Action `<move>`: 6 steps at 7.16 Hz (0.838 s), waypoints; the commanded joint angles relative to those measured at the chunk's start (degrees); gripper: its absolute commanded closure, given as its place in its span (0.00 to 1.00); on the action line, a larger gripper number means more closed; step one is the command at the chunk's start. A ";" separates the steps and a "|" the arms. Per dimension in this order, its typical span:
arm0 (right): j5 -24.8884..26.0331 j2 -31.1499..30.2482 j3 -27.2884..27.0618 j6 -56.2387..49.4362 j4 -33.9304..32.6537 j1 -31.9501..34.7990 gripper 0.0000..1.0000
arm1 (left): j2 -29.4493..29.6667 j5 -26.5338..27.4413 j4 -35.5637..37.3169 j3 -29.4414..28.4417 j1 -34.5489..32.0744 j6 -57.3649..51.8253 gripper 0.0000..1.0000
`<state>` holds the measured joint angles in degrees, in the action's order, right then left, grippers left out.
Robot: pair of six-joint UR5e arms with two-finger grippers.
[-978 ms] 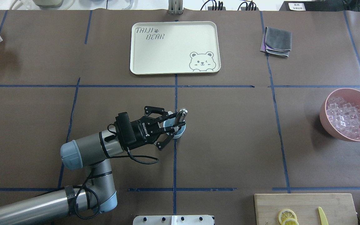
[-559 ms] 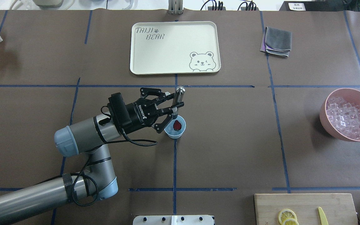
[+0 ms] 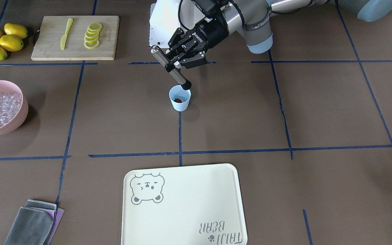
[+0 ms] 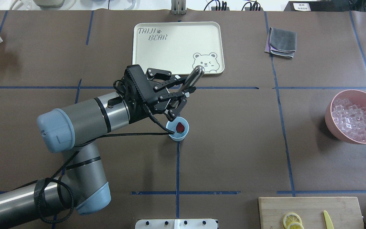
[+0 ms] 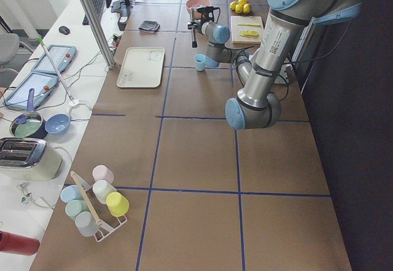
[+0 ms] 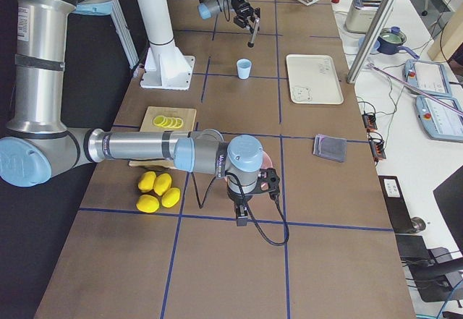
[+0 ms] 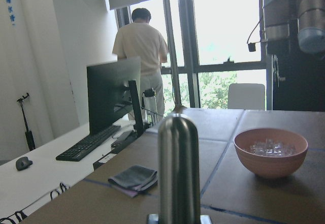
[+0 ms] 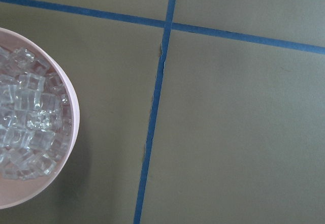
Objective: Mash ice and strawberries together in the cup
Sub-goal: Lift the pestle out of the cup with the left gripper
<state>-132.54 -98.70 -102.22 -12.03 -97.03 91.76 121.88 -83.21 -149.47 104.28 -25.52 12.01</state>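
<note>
The light blue cup stands near the table's middle and also shows in the front view. A small red strawberry lies inside it. My left gripper is shut on a steel muddler and holds it tilted. The muddler's dark lower tip hangs well above the cup, off toward the tray. I cannot tell whether ice is in the cup. Clear ice cubes fill the pink bowl. My right gripper shows only in the exterior right view, above that bowl, and it is open.
A cream bear tray lies beyond the cup. A folded grey cloth is at the far right. A cutting board with lemon slices and a yellow knife sits at the near right. Whole lemons lie beside it.
My left gripper has lifted the muddler out of the cup, moved it up and toward the tray, and tilted it. The strawberry in the cup now shows.
</note>
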 commanded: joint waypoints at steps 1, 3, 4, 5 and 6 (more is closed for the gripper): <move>0.00 0.00 0.00 -0.01 0.00 0.00 0.01 | -0.24 -0.02 32.63 12.06 -1.28 -0.06 1.00; 0.00 0.00 -0.09 -0.01 0.00 0.00 0.01 | -1.02 -0.28 45.87 12.35 -3.73 -0.06 1.00; 0.00 0.00 -0.09 -0.01 0.00 0.00 0.01 | -3.47 -1.76 51.50 12.61 -5.92 -0.06 1.00; 0.00 0.00 -0.09 -0.01 0.00 0.00 0.01 | -6.02 -7.26 56.00 11.92 -10.64 -0.23 1.00; 0.00 -0.09 -0.09 -0.01 0.00 0.00 0.01 | -10.30 -13.41 56.74 11.74 -16.17 -0.23 1.00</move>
<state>-132.54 -98.72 -102.30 -12.04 -97.03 91.76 115.84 -90.19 -95.62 116.31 -35.83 11.84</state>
